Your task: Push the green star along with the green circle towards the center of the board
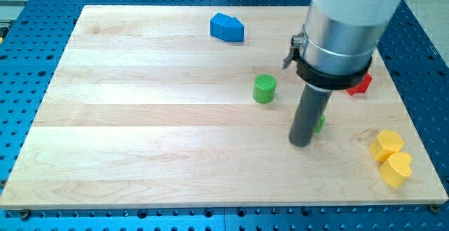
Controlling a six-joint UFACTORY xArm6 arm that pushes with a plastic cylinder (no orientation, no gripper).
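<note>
The green circle (264,89) stands upright a little right of the board's middle. The green star (320,123) is almost wholly hidden behind my rod; only a sliver of green shows at the rod's right side. My tip (301,143) rests on the board below and to the right of the green circle, touching or just in front of the star. The arm's wide grey body fills the view's upper right.
A blue block (226,27) lies near the top edge. A red block (361,83) peeks out from behind the arm at the right. A yellow block (386,144) and a yellow heart (396,168) sit at the lower right corner.
</note>
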